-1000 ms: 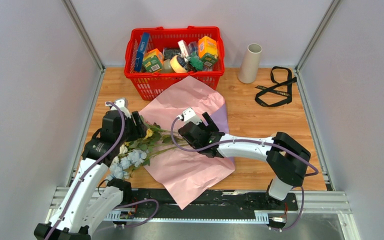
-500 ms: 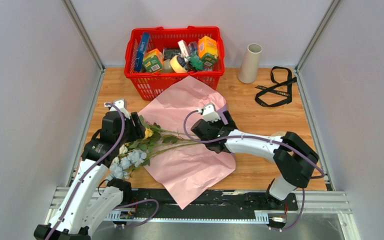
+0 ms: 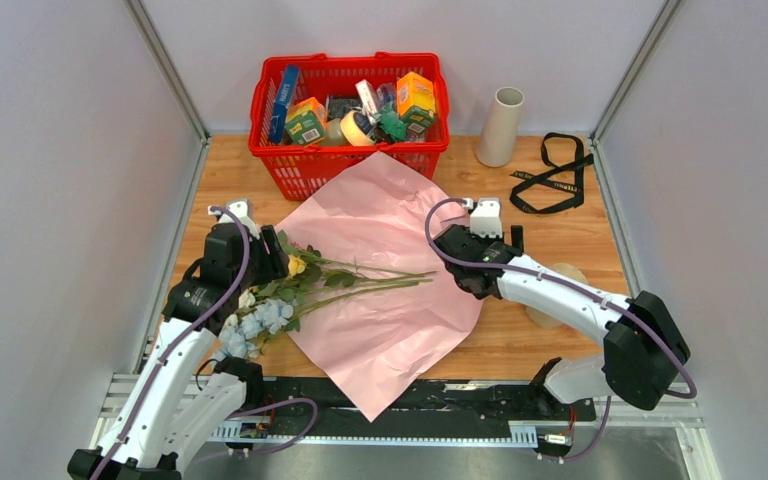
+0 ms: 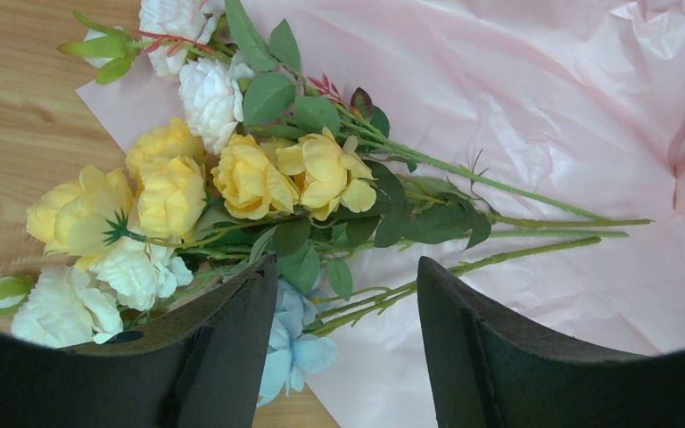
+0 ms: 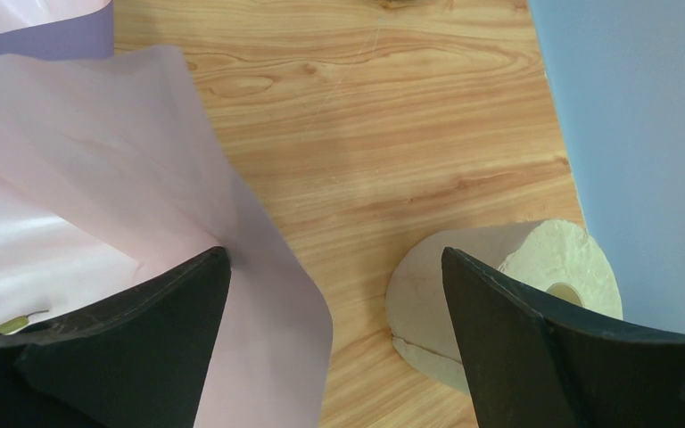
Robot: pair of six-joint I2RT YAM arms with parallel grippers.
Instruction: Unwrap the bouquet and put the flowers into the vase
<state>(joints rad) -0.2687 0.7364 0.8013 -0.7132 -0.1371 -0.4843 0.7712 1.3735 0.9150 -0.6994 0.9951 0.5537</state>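
Note:
The bouquet lies unwrapped: its pink paper [image 3: 385,320] is spread flat on the table, and the flowers [image 3: 300,285] lie across its left edge with stems pointing right. The yellow, white and blue blooms [image 4: 250,178] fill the left wrist view. My left gripper [image 3: 278,258] hovers open over the blooms [image 4: 348,267], with a blue bloom and thin stems showing between its fingers. My right gripper [image 3: 505,250] stands open at the paper's right edge [image 5: 334,251], holding nothing. The pink paper's lilac back shows where its right edge folds over. The beige vase [image 3: 501,125] stands upright at the back right.
A red basket [image 3: 300,165] full of groceries sits at the back, touching the paper's far corner. A black ribbon [image 3: 552,172] lies loose right of the vase. A toilet-paper roll [image 3: 566,272] [image 5: 499,285] lies by my right arm, near the right wall.
My right arm has swung to the right, off the stems, to the paper's right edge. The flowers and the left arm have not moved.

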